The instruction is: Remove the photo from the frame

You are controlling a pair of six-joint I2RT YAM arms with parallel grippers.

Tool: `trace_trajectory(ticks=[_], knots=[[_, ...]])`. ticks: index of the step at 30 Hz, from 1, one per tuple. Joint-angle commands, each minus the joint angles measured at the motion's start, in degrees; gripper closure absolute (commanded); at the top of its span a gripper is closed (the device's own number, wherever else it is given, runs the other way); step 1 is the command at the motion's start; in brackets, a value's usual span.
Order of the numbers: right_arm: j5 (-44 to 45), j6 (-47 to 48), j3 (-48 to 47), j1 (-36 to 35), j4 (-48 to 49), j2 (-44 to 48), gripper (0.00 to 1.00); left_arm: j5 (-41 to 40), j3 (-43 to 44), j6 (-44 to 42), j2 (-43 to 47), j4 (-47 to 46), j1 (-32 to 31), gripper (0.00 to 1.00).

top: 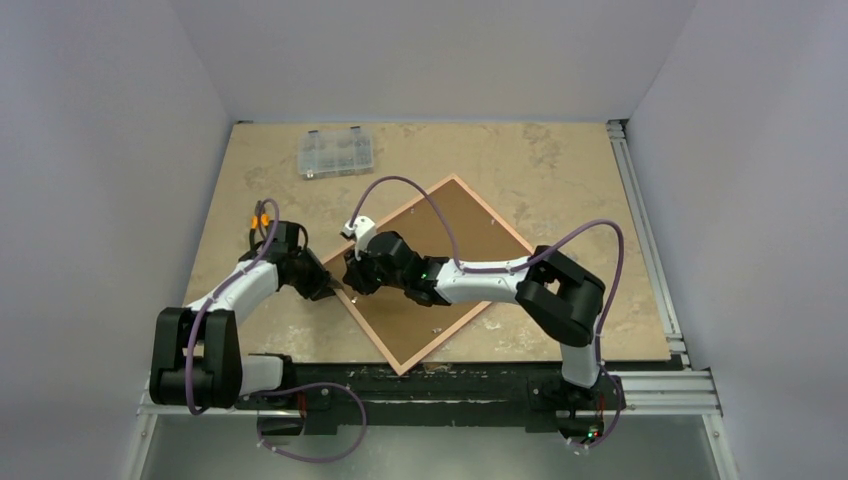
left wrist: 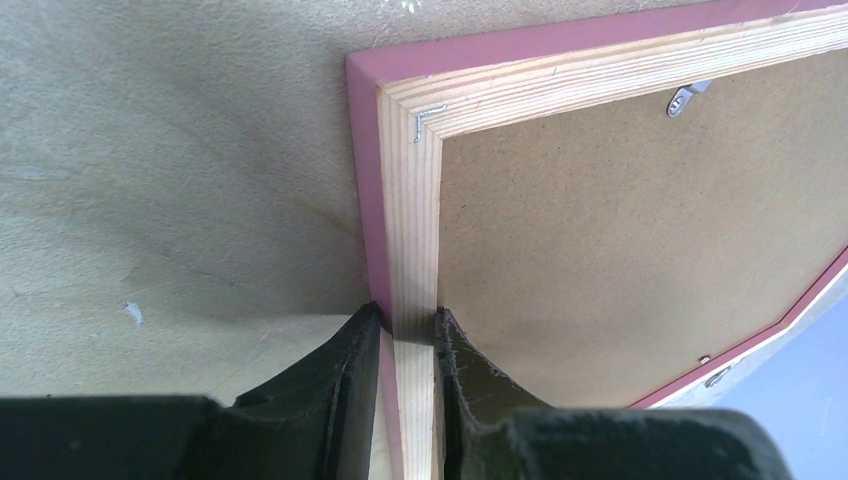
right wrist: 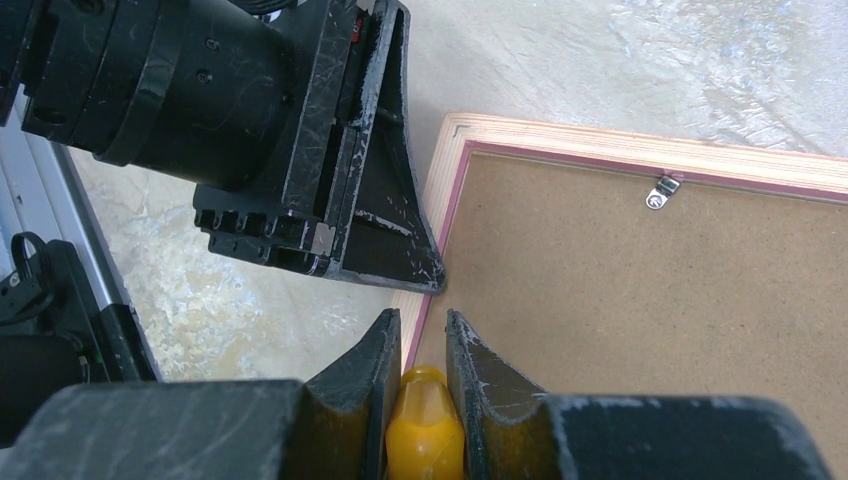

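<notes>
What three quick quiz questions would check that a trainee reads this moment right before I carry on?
1. True or false: the frame lies with its brown backing board facing up.
2. The left gripper has its fingers: A astride a frame rail near a corner; B hovering well clear of the frame; C pressed on the board's middle.
3. Fill in: the item clamped in the right gripper is coloured ___.
Key: 1 true; 2 A; 3 yellow.

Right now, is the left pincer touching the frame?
Touching. The left wrist view shows the left pincer straddling the frame at its side rail, with one finger pressed against each side of the wood.
</notes>
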State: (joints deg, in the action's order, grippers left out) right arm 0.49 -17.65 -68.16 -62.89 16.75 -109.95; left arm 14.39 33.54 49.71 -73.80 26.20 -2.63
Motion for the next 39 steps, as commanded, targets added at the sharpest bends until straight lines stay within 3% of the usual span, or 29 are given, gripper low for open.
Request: trace_trajectory(ticks=[1, 8, 22, 39], knots=[[0.12, 1.28, -3.33, -0.86, -5.72, 1.18, 1.0, -0.89, 2.05, -2.3, -0.08, 0.02, 0.61, 0.84], [1.14, 1.97, -7.84, -1.65, -12.96, -1.47, 1.0, -1.03, 2.06, -2.6, -0.21, 0.07, 0.61, 0.86], [-1.85, 1.98, -11.05, -1.71, -10.88, -5.54, 1.0, -0.19, 1.79, -2.51, -0.88, -0.44, 0.61, 0.87], [1.87, 2.18, -14.07, -3.25, -26.11, -5.4, 1.0, -0.94, 2.89, -3.5, -1.69, 0.6, 0.61, 0.92]])
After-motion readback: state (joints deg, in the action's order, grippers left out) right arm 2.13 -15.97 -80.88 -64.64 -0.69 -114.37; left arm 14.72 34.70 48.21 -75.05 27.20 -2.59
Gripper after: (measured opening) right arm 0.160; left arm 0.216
